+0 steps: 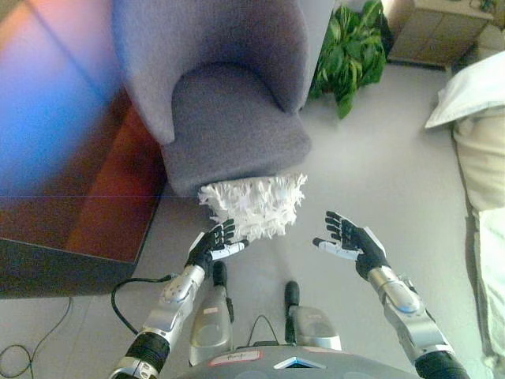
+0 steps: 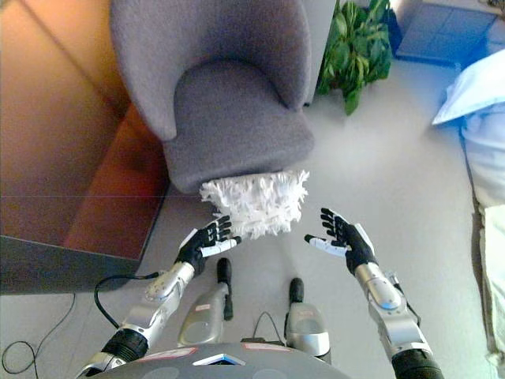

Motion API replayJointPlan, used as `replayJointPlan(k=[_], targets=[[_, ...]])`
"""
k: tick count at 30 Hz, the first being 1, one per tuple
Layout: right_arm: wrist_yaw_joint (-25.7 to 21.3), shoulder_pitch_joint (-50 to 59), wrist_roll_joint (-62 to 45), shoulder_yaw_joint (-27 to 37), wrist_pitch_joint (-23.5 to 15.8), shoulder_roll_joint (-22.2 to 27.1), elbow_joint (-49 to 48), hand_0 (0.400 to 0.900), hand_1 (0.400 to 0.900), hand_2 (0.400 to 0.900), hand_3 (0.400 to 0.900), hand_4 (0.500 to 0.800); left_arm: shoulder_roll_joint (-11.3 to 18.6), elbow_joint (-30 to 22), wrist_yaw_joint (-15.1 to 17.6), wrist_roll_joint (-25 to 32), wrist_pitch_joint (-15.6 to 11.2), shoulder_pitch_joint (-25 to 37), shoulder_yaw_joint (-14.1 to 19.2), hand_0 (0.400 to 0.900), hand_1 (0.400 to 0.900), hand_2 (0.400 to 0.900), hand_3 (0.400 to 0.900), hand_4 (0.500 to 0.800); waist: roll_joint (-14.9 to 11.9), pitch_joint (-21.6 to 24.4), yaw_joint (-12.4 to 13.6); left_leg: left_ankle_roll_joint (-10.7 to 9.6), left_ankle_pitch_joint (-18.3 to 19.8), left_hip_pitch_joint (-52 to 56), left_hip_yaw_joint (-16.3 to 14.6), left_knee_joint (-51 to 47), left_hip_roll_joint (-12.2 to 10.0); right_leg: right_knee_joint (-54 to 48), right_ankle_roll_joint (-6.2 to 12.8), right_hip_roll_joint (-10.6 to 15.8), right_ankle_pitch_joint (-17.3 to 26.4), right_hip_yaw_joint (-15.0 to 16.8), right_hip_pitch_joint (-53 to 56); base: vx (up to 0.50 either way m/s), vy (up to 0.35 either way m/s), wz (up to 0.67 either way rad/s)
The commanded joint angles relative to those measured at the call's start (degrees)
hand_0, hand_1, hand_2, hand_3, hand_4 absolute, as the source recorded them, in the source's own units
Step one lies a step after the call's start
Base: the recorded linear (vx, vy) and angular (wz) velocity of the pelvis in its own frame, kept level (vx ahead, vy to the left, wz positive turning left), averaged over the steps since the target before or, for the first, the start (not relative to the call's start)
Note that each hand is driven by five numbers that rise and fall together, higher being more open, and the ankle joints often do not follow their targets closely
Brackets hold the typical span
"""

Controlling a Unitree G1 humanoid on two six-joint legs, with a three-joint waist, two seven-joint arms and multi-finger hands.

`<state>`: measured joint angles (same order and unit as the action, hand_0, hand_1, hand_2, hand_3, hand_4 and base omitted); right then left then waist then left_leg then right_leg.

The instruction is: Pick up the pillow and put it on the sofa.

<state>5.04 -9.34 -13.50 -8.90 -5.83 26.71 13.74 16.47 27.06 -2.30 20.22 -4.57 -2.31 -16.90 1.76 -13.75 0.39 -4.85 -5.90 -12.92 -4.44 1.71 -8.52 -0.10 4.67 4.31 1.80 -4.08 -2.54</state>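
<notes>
A white shaggy pillow lies on the floor against the front of a grey armchair-style sofa. My left hand is at the pillow's lower left edge, fingers spread and open, just touching or nearly touching the fringe. My right hand hovers open to the right of the pillow, palm turned toward it, a short gap away. Neither hand holds anything. The sofa's seat is bare.
A dark wooden cabinet or table stands to the left of the sofa. A green potted plant sits behind its right side. A pale bed or cushioned furniture runs along the right edge. Grey floor lies between.
</notes>
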Motion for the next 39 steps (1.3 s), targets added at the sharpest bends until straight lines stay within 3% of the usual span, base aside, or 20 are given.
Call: replayJointPlan(k=[1,5,7,8,10,12,14,15,16,17,19,21,22,23,24,25,28,30,34,39], targets=[[-2.0,4.4,0.42,0.89,-5.36,-0.69,-3.32,0.9,0.9,0.9,0.9,0.8,4.04,-6.49,2.45,1.94,-5.82,1.94,1.75,0.9,0.9,0.9,0.9,0.8,-3.99,3.4,0.64,-0.65,-6.99,-9.88,1.5,4.8,1.35,-2.78,1.49,1.53,-11.06,-2.26,16.83,0.42,0.201,-0.34],[-1.7,6.54,0.97,-0.7,-5.17,-1.69,-2.38,0.9,0.9,0.9,0.9,0.8,5.74,-6.79,2.89,1.53,-5.84,3.44,1.63,0.9,0.9,0.9,0.9,0.8,-6.51,4.06,1.63,2.88,-3.01,-8.96,-0.62,6.88,3.21,10.67,3.44,3.78,-9.71,-1.65,12.01,0.33,0.19,-0.11],[-1.85,7.99,1.27,-1.47,-4.98,-2.01,-2.05,0.9,0.9,0.9,0.9,0.8,6.33,-6.97,3.73,2.01,-5.88,4.15,1.7,0.9,0.9,0.9,0.9,0.8,-7.05,3.75,1.37,5.2,-0.54,-6.48,-1.38,5.79,5.27,21.45,4.76,4.74,-2.2,-1.45,6.19,0.29,0.241,0.09],[-1.98,8.68,1.75,-1.68,-4.93,-1.92,-2.1,0.9,0.9,0.9,0.9,0.8,6.78,-7.18,4.06,1.88,-6.04,4.53,1.77,0.9,0.9,0.9,0.9,0.8,-6.91,2.92,1.12,5.93,-0.04,-5.28,-1.88,5.2,5.55,25.97,5.56,5.05,1.5,-2.23,3.91,0.21,0.233,-0.07],[-2.49,9.98,3.82,-2.29,-4.82,-1.89,-1.54,0.9,0.9,0.9,0.9,0.8,7.23,-7.85,4.49,1.77,-6.04,4.8,1.98,0.9,0.9,0.9,0.9,0.8,-5.74,1.38,0.91,7.43,1.69,-2.48,-2.64,4.24,5.58,34.94,6.26,6.14,4.37,-6.06,-0.29,0.22,0.229,-0.04],[-4.12,11.42,7.45,-2.4,-4.76,-1.1,-2.12,0.9,0.9,0.9,0.9,0.8,7.71,-8.31,4.84,1.99,-6.06,5.11,2.02,0.9,0.9,0.9,0.9,0.8,-5.13,-0.12,0.4,7.93,2.72,0.25,-2.46,3.31,5.56,37.0,6.14,6.74,3.24,-8.25,-4.31,0.25,0.125,0.1],[-6.58,14.4,11.48,-2.36,-5.01,0.49,-1.28,0.9,0.9,0.9,0.9,0.8,7.74,-7.85,5.33,2.57,-6.52,6.46,1.82,0.9,0.9,0.9,0.9,0.8,-4.95,-1.7,0.14,7.33,3.61,1.72,-1.69,3.24,5.63,33.26,5.31,7.76,0.48,-10.47,-7.03,0.27,-0.073,0.24],[-9.61,18.41,16.7,-2.71,-4.6,2.61,-0.46,0.9,0.9,0.9,0.9,0.8,7.81,-7.51,5.66,3.11,-7.11,7.88,1.24,0.9,0.9,0.9,0.9,0.8,-4.29,-3.17,0.37,5.65,4.46,2.19,-0.36,3.23,4.64,25.47,4.78,11.03,-1.74,-11.4,-8.48,0.21,-0.156,0.28],[-9.62,18.46,16.7,-2.73,-4.61,2.62,-0.43,0.9,0.9,0.9,0.9,0.8,7.8,-7.49,5.65,3.11,-7.11,7.91,1.26,0.9,0.9,0.9,0.9,0.8,-4.21,-3.24,0.26,5.63,4.46,2.21,-0.23,3.25,4.58,25.31,4.76,10.96,-1.68,-11.55,-8.31,0.2,-0.248,0.31],[-11.41,20.73,20.09,-3.33,-4.1,4.03,0.66,0.9,0.9,0.9,0.9,0.8,7.6,-7.25,5.85,3.26,-7.35,8.44,0.75,0.9,0.9,0.9,0.9,0.8,-4.03,-3.67,0.59,4.29,5.08,2.38,0.47,3.3,3.87,18.77,4.84,14.07,-0.83,-11.87,-8.42,0.16,-0.267,0.24],[-13.75,25.62,28.21,-5.74,-2.47,7.32,1.82,0.9,0.9,0.9,0.9,0.8,7.78,-6.78,6.05,3.56,-7.73,9.81,0.03,0.9,0.9,0.9,0.9,0.8,-4.35,-4.21,0.75,1.66,6.47,2.52,1.95,3.35,2.34,5.37,6.83,19.18,5.85,-11.68,-9.05,0.23,-0.389,0.36],[-16.65,28.61,34.4,-6.9,-1.53,9.34,2.97,0.9,0.9,0.9,0.9,0.8,8.38,-7.38,7.25,3.77,-8.08,10.8,0.06,0.9,0.9,0.9,0.9,0.8,-5.17,-4.94,0.03,0.17,7.48,3.06,2.93,3.55,0.62,0.37,9.38,21.02,12.45,-9.01,-11.34,0.2,-0.353,0.46],[-16.81,29.03,35.73,-6.87,-0.88,9.95,3.01,0.9,0.9,0.9,0.9,0.8,8.6,-7.46,7.61,4.1,-7.95,11.1,0.47,0.9,0.9,0.9,0.9,0.8,-6.19,-4.93,0.36,-0.64,8.4,1.88,3.75,5.3,0.59,-0.04,9.47,20.59,11.2,-9.31,-10.56,0.14,-0.325,0.54],[-17.7,30.77,37.15,-7.48,-0.78,10.36,3.96,0.9,0.9,0.9,0.9,0.8,8.41,-7.53,7.88,4.36,-8.31,11.58,0.63,0.9,0.9,0.9,0.9,0.8,-6.56,-5.7,0.73,-1.02,8.77,0.99,4.08,6.4,0.78,0.92,10.07,21.24,13.02,-9.72,-11.31,0.16,-0.373,0.66],[-18.36,31.48,39.04,-8.19,-0.43,11.67,4.54,0.9,0.9,0.9,0.9,0.8,7.89,-7.37,8.4,4.96,-8.41,11.3,0.82,0.9,0.9,0.9,0.9,0.8,-6.58,-5.99,1.36,-1.75,9.65,0.38,4.88,7.84,0.29,3.33,9.78,20.73,10.99,-11.41,-12.34,0.09,-0.367,0.85],[-18.93,32.51,39.59,-8.63,-0.15,12.62,5.17,0.9,0.9,0.9,0.9,0.8,7.77,-8.36,8.18,5.39,-8.47,11.31,0.26,0.9,0.9,0.9,0.9,0.8,-6.16,-7.11,1.09,-1.93,10.02,-1.24,6.03,9.71,-0.09,5.2,9.38,20.14,10.33,-11.14,-13.59,0.05,-0.376,1.13],[-20.69,33.46,43.32,-8.73,0.72,16.89,6.16,0.9,0.9,0.9,0.9,0.8,6.77,-10.01,7.84,6.81,-8.6,11.76,-1.57,0.9,0.9,0.9,0.9,0.8,-4.59,-10.16,0.42,-2.62,9.06,-6.69,8.4,13.67,-1.04,12.8,7.62,19.45,4.97,-13.45,-16.05,-0.05,-0.339,1.2],[-23.12,35.82,44.72,-9.15,1.15,19.42,6.94,0.9,0.9,0.9,0.9,0.8,6.35,-10.28,8.2,6.7,-8.74,13.51,-3.43,0.9,0.9,0.9,0.9,0.8,-3.27,-12.19,-0.49,-2.94,6.48,-11.06,8.01,13.32,-1.86,16.23,7.07,18.16,3.22,-14.19,-19.94,-0.11,-0.223,0.67],[-24.97,41.12,44.49,-11.65,1.77,19.98,8.21,0.9,0.9,0.9,0.9,0.8,6.19,-11.12,9.31,7.53,-9.17,15.22,-4.21,0.9,0.9,0.9,0.9,0.8,-2.55,-14.02,-0.33,-3.19,6.31,-14.86,7.44,13.49,-2.45,19.85,6.89,17.32,2.09,-12.92,-26.54,-0.11,-0.089,-0.01],[-28.19,48.63,42.99,-12.94,2.9,20.74,10.25,0.9,0.9,0.9,0.9,0.8,6.02,-12.93,11.5,8.53,-10.11,18.81,-5.09,0.9,0.9,0.9,0.9,0.8,-1.93,-16.04,-0.69,-3.17,8.76,-27.44,8.78,21.91,-1.33,28.51,6.76,17.62,-0.28,-9.5,-38.97,-0.08,-0.032,0.01]])
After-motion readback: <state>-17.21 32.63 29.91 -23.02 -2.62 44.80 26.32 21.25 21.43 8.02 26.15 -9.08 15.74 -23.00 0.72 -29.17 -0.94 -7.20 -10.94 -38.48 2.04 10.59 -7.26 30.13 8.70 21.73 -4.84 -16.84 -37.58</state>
